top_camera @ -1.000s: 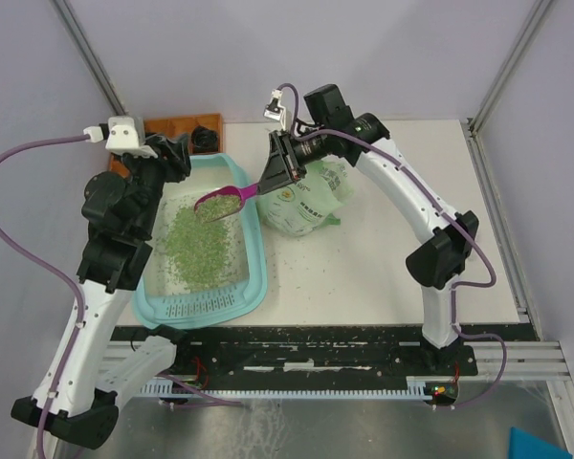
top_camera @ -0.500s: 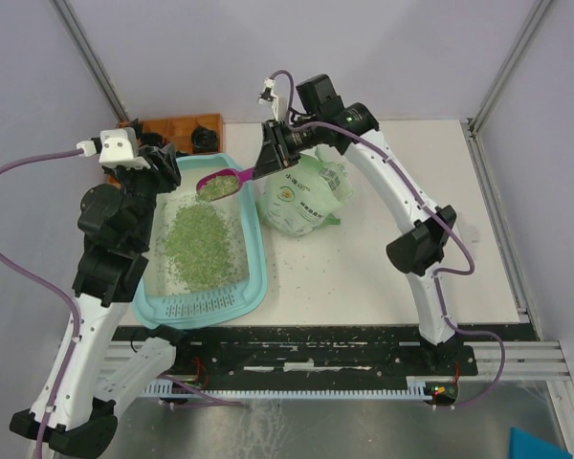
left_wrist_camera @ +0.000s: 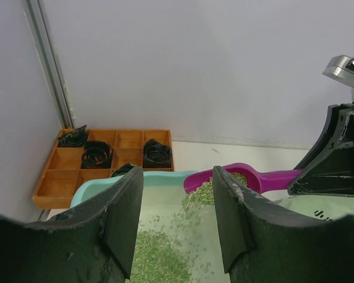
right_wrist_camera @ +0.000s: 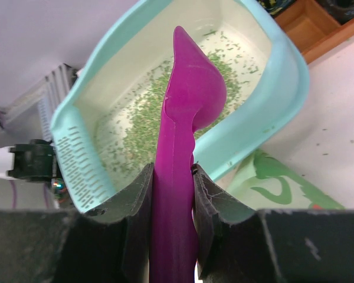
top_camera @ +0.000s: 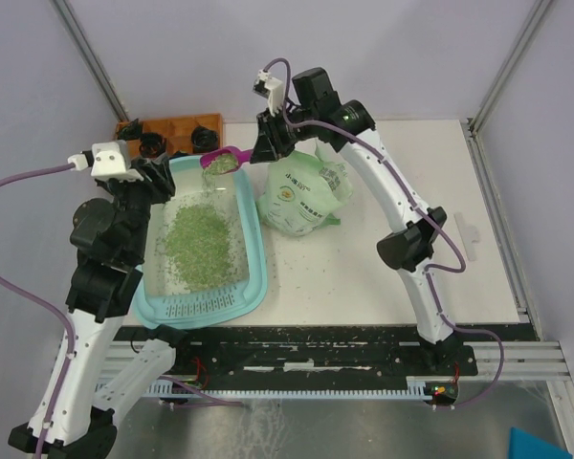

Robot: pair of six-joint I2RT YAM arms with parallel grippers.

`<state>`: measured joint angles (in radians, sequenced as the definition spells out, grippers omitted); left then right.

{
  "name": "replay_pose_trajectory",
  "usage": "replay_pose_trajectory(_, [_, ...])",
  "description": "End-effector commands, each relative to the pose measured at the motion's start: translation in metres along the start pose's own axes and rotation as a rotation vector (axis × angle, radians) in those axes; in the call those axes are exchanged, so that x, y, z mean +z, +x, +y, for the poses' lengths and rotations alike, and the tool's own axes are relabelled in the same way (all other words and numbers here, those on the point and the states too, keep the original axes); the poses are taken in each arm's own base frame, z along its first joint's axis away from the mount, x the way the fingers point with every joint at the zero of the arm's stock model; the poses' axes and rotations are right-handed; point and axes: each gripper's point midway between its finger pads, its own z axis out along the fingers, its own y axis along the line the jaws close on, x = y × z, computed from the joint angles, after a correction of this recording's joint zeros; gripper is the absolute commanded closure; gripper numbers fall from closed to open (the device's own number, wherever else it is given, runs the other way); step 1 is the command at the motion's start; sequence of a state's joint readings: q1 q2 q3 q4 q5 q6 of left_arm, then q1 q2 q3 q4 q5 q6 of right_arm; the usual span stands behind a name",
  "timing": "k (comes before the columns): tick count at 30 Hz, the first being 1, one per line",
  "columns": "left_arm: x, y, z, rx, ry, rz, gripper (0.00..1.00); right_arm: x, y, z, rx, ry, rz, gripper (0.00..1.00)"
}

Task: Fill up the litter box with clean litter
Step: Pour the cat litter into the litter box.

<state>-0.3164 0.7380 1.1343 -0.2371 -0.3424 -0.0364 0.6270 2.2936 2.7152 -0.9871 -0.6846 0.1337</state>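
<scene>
The light-teal litter box [top_camera: 260, 253] lies left of centre with a heap of green clean litter [top_camera: 196, 244] in its middle. My right gripper [top_camera: 265, 145] is shut on the handle of a magenta scoop [top_camera: 225, 158] held over the box's far end. In the left wrist view the scoop [left_wrist_camera: 265, 177] tips, and litter [left_wrist_camera: 203, 191] spills from its lip into the box [left_wrist_camera: 159, 180]. The right wrist view shows the scoop [right_wrist_camera: 183, 118] clamped in my right gripper [right_wrist_camera: 172, 183] above the box [right_wrist_camera: 283, 88]. My left gripper [top_camera: 167, 177] hangs open and holds nothing [left_wrist_camera: 177, 218] over the box's far left.
A pale green printed bag [top_camera: 304, 196] stands just right of the box, under my right arm. An orange compartment tray [top_camera: 172, 129] with black rings sits behind the box at the far left. Stray granules dot the table [top_camera: 364, 268] around the bag.
My right gripper has carried the scoop toward the box's far end and tipped it, so litter now falls out. My left arm has drifted slightly left.
</scene>
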Motion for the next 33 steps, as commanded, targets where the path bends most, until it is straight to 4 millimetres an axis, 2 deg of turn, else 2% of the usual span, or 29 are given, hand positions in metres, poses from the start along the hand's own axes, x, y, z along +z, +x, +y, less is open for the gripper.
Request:
replay_pose_trajectory(1, [0.002,-0.001,0.003,0.010,-0.019,-0.019,0.42,-0.015,-0.035,0.024,-0.257,0.064,-0.094,0.98])
replay_pose_trajectory(11, [-0.001,0.001,0.009,0.016,-0.043,-0.026,0.42,0.003,-0.023,0.038,-0.538,0.171,-0.025,0.98])
replay_pose_trajectory(13, [-0.003,0.005,0.010,0.014,-0.049,-0.024,0.42,0.009,-0.016,0.041,-0.596,0.173,0.008,0.98])
replay_pose_trajectory(17, [-0.005,0.009,0.012,0.005,-0.056,-0.023,0.42,0.013,-0.011,0.030,-0.624,0.203,0.038,0.98])
replay_pose_trajectory(21, [-0.005,0.012,0.013,0.010,-0.059,-0.018,0.42,0.002,-0.016,0.045,-0.626,0.174,0.022,0.98])
replay_pose_trajectory(25, [0.000,0.014,0.009,0.009,-0.044,-0.018,0.42,0.005,-0.005,0.051,-0.608,0.164,0.054,0.98])
replay_pose_trajectory(27, [0.003,0.013,0.004,0.015,-0.024,-0.014,0.40,-0.004,-0.015,0.054,-0.602,0.198,0.023,0.98])
replay_pose_trajectory(29, [0.005,0.013,0.000,0.021,-0.005,-0.010,0.37,-0.021,-0.035,0.057,-0.620,0.252,-0.037,0.98])
replay_pose_trajectory(33, [0.011,0.016,-0.010,0.011,0.040,-0.010,0.36,-0.067,-0.075,0.057,-0.638,0.379,-0.167,0.99])
